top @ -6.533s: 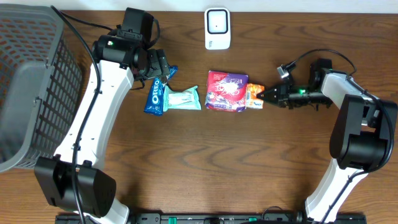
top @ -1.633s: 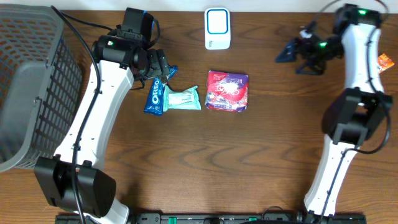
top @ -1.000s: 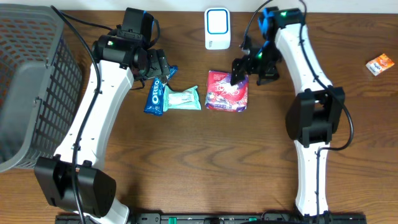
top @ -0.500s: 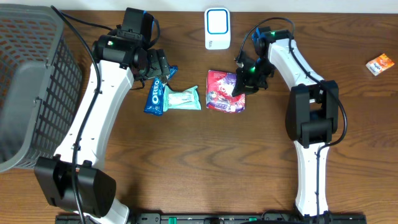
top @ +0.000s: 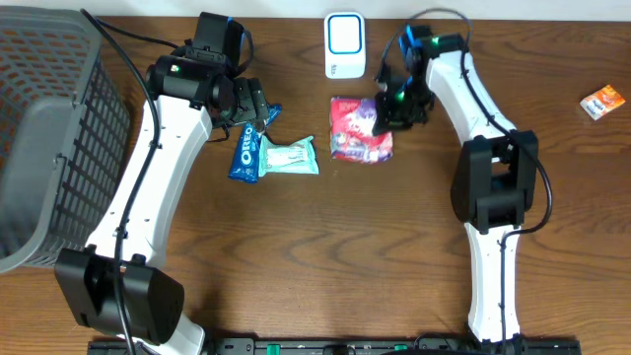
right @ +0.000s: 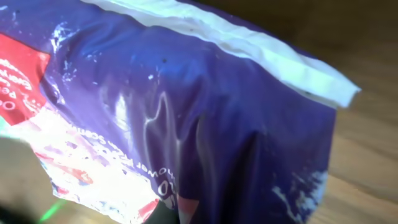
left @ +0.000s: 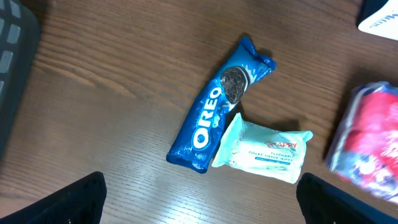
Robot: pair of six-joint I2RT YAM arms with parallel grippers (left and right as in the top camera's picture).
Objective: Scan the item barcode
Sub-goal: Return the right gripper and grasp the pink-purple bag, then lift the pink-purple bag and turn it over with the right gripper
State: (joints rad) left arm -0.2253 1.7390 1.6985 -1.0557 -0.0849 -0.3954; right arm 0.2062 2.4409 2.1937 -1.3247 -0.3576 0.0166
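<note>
Purple packet (top: 360,128) shifted toward scanner (top: 344,44): my right tool (top: 385,106) clamps its edge, scan pass likely starting; left tool (top: 254,110) gapes, empty.

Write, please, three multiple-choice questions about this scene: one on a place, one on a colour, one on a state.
1. Where does the small orange packet lie?
A) at the far right of the table
B) inside the basket
C) under the scanner

2. What colour is the Oreo pack?
A) green
B) blue
C) yellow

3. What is the right end effector doing?
A) standing open over bare wood
B) shut on the purple packet
C) resting in the basket

Answers: 1 A, it lies alone near the right edge; 2 B, the wrapper is blue with white letters; 3 B, its jaws pinch the packet's edge.
</note>
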